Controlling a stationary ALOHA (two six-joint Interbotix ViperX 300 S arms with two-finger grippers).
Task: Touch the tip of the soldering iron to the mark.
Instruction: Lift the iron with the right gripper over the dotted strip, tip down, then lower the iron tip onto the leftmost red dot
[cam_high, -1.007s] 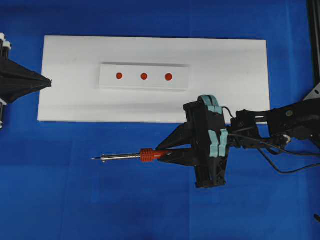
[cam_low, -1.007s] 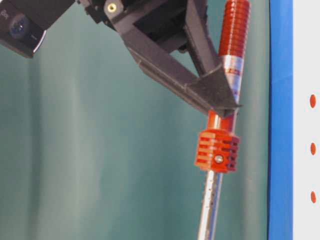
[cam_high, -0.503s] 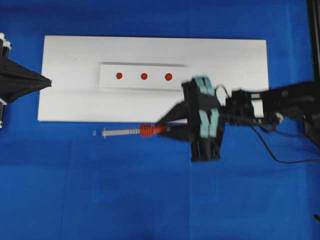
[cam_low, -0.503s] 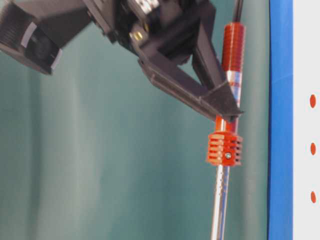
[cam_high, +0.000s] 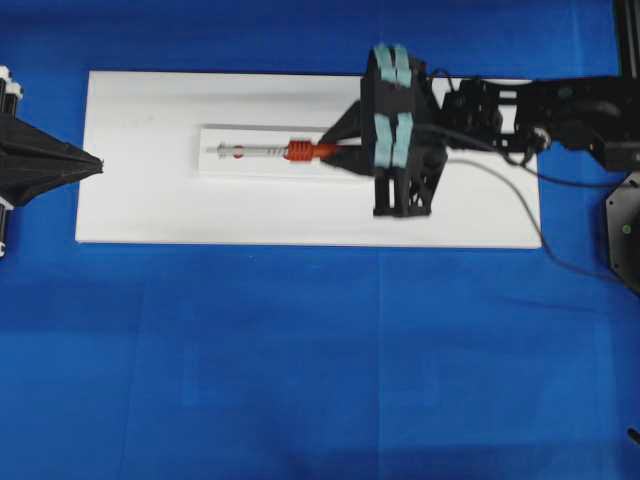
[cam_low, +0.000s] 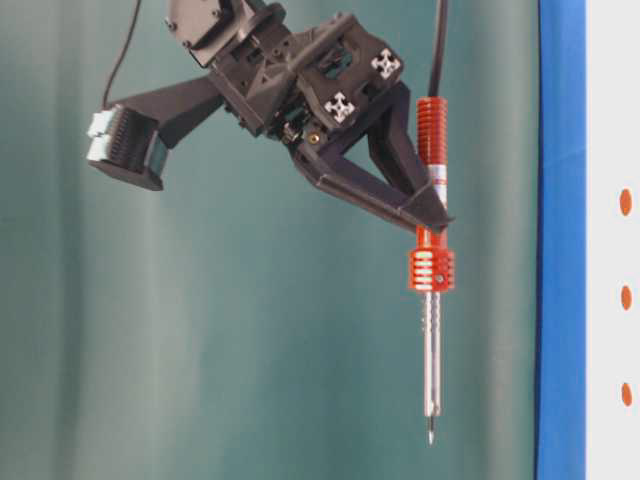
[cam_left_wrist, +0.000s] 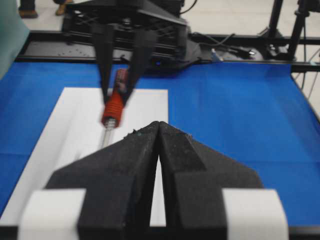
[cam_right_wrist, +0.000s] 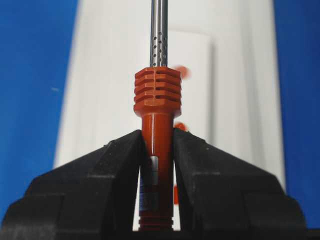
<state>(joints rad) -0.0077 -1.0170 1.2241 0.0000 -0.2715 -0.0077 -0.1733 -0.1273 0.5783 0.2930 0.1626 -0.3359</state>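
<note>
My right gripper (cam_high: 325, 150) is shut on the red-orange handle of the soldering iron (cam_high: 268, 152), which it holds level over the raised white strip (cam_high: 215, 168). The silver shaft points left, and its tip lies over the left red mark (cam_high: 238, 153), which is half hidden. The other marks are covered in the overhead view. Seen from the right wrist, the handle (cam_right_wrist: 157, 135) is pinched between both fingers, with marks (cam_right_wrist: 182, 71) beside the shaft. In the table-level view the iron (cam_low: 429, 350) shows a gap to the board. My left gripper (cam_high: 98, 165) is shut and empty.
The white board (cam_high: 150, 215) lies on a blue cloth (cam_high: 300, 360). The iron's black cord (cam_high: 520, 205) trails right across the board's corner. A dark frame (cam_left_wrist: 150, 45) and cables stand behind the table in the left wrist view.
My right gripper carried the soldering iron from over the blue cloth in front of the board to over the strip with the marks. The left arm stayed still.
</note>
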